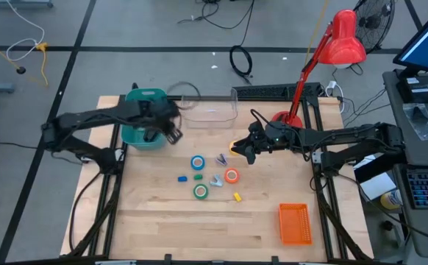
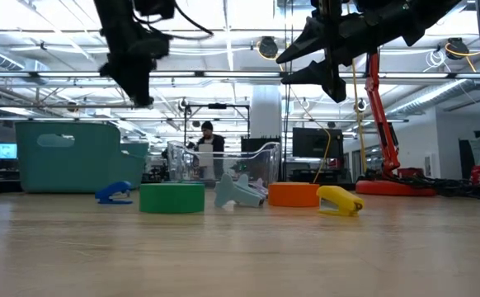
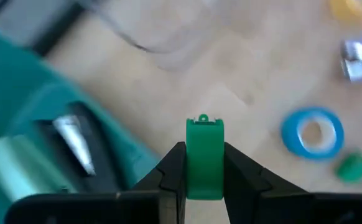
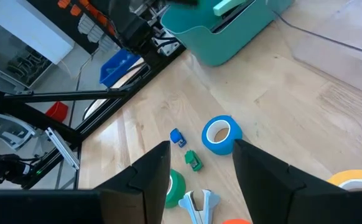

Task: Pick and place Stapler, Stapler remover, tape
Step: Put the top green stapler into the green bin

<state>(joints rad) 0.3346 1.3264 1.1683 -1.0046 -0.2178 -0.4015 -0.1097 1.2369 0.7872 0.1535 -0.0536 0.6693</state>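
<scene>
Green boxy stapler (image 3: 204,155), left hand (image 3: 204,180) (pinched)

Tape rolls (image 1: 198,163): blue, green, orange, yellow. Bin (image 1: 142,137): teal. Basket (image 1: 295,223): orange. Lamp (image 1: 344,38): red. Table (image 1: 155,221): pale wood grain.

green stapler (image 3: 204,155) upright, pinched in the left gripper (image 3: 204,177), frame centre; blue (image 1: 198,163), green (image 1: 201,191) and orange (image 1: 232,175) tape rolls flat mid-table; yellow roll (image 4: 358,180) upper right

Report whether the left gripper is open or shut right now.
Shut on a green stapler: the left gripper pinches it from both sides, beside the teal bin.
</scene>
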